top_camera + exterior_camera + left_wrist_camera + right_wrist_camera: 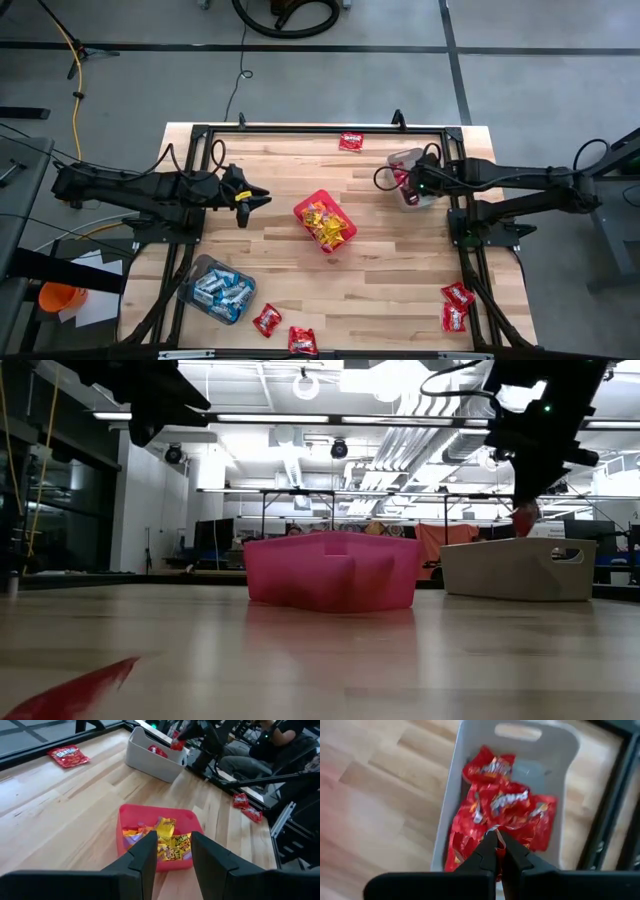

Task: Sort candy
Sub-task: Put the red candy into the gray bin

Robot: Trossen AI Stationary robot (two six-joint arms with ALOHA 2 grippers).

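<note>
Your right gripper (496, 851) is pinching shut on a shiny red candy packet (499, 853), hanging over the grey tub (555, 750) piled with red packets (502, 802); most of the held packet is hiding behind the fingers. Your left gripper (171, 851) is gaping empty toward the red bin (125, 817) holding yellow packets (170, 842).

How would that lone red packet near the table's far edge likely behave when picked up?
The red packet lies flat on bare wood, so it is probably light and may slide when nudged. Its shiny wrapper looks thin and crinkly, so likely floppy and somewhat slippery between the fingers.
</note>
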